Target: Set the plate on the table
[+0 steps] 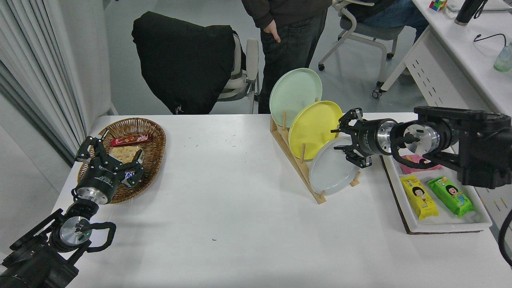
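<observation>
item: pale gray plate (332, 170), standing in the wooden rack (298, 166), not yet lifted. right hand (347, 140) partly open at its 2 o'clock rim. surface (240, 224) placement outstanding.

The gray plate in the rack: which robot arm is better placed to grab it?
The right arm, probably. Its right gripper is open at the top edge of the gray plate in the wooden rack. The left gripper sits parked far across the table, over the basket.
</observation>
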Motion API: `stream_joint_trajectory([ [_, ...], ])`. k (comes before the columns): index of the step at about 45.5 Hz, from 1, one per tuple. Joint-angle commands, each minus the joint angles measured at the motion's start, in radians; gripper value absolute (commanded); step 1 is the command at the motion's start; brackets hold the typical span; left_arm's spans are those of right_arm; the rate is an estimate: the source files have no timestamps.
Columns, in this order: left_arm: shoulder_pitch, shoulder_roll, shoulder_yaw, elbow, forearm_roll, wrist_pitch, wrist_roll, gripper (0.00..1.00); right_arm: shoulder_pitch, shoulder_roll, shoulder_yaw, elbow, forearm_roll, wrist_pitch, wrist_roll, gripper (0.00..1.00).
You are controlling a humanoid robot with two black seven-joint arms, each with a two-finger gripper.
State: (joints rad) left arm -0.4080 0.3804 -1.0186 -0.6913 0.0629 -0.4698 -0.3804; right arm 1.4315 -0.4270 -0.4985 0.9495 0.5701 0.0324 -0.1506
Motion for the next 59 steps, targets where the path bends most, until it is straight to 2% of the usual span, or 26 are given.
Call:
stream_joint_trajectory([
  [1, 0.0, 0.0, 0.0, -0.001, 0.0, 0.0, 0.0, 0.98, 0.001, 0.001, 0.014, -0.003, 0.001, -0.002, -0.004, 0.33],
  [11, 0.0, 0.0, 0.0, -0.001, 0.0, 0.0, 0.0, 0.98, 0.001, 0.001, 0.012, -0.003, 0.001, -0.002, -0.01, 0.3],
  [19, 0.0, 0.0, 0.0, -0.001, 0.0, 0.0, 0.0, 0.98, 0.001, 0.001, 0.012, -0.003, -0.001, -0.002, -0.038, 0.25],
  [40, 0.0, 0.0, 0.0, -0.001, 0.0, 0.0, 0.0, 0.98, 0.009, 0.001, 0.012, -0.003, -0.001, -0.002, -0.058, 0.23],
  [51, 0.0, 0.0, 0.0, -0.001, 0.0, -0.001, 0.0, 0.98, 0.01, 0.001, 0.014, -0.003, -0.001, -0.002, -0.081, 0.17],
  [59, 0.0, 0.0, 0.0, -0.001, 0.0, -0.001, 0.0, 0.98, 0.013, 0.001, 0.018, -0.005, 0.001, -0.003, -0.092, 0.17],
])
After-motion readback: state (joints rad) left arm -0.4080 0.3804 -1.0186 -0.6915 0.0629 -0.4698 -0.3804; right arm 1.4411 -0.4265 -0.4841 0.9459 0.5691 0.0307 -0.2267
